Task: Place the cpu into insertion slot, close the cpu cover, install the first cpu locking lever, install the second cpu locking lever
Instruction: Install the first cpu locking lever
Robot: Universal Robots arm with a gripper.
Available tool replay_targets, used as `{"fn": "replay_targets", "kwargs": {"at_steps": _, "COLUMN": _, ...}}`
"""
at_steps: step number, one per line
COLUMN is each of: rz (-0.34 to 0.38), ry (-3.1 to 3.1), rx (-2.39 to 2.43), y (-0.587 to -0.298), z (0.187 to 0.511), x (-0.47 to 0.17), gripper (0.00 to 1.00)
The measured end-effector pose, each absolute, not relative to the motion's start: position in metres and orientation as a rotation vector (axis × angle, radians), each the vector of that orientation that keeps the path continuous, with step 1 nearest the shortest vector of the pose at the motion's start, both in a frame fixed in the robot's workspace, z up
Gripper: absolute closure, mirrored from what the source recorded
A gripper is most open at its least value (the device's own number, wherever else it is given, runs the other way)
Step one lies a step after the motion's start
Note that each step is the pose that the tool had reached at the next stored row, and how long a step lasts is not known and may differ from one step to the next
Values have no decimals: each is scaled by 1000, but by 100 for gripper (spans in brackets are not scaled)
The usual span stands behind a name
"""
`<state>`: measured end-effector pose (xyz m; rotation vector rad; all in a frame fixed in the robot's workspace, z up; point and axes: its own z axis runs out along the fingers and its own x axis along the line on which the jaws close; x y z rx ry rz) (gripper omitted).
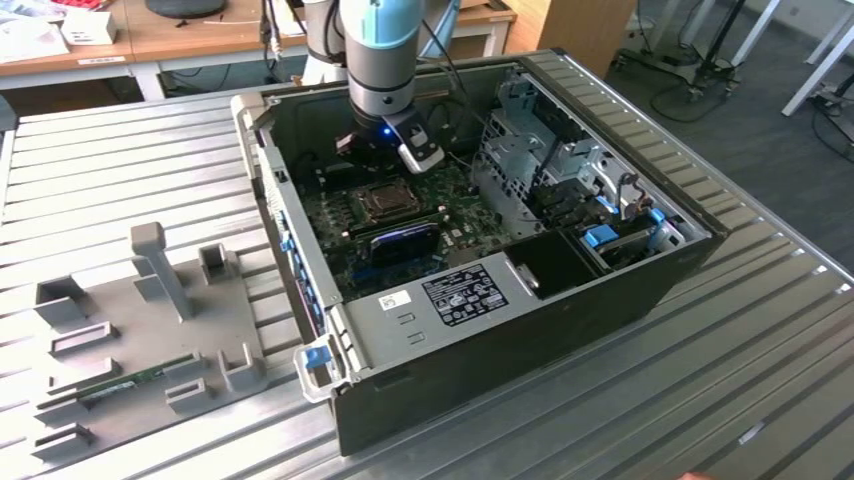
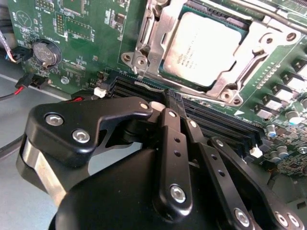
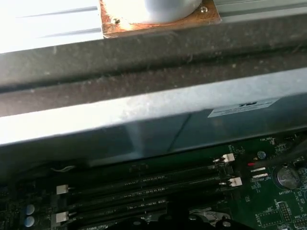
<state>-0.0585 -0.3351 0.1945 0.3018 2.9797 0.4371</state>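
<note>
Inside the open black computer case (image 1: 534, 330), which lies on its side on the ribbed grey metal worktop (image 1: 120, 160), the arm's black claw (image 1: 371, 155) hangs low over the green motherboard (image 2: 86, 28). In the exterior view it sits at about twelve o'clock from the square metal-rimmed insertion slot (image 1: 364, 200), near it but apart. In the second wrist view the claw (image 2: 165, 104) looks clenched, tips together and grasping nothing, poised over the long black memory slots (image 2: 225, 127) just beside the socket.

The small square cpu with its dull grey metal top (image 2: 206, 45) lies flat in the slot. The thin silvery cpu cover (image 2: 160, 38) rests down around it, its window framing the chip. Placing and closing look done, so I judge the work to be at the locking levers. A thin steel lever (image 2: 144, 45) runs along one edge of the cover; whether it is hooked home I cannot tell.

Any lever move would call for a firm, narrow push from the clenched tips on a slim rod, with the memory slots and small board parts leaving little room for slip. At about eight o'clock from the case in the exterior view, a grey tray of upright fixtures (image 1: 134, 330) stands close beside it.
</note>
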Motion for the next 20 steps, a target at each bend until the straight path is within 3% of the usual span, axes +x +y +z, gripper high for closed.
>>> {"fn": "replay_targets", "kwargs": {"at_steps": 20, "rz": 437, "ry": 2980, "rx": 302, "y": -330, "z": 194, "x": -55, "gripper": 89}}
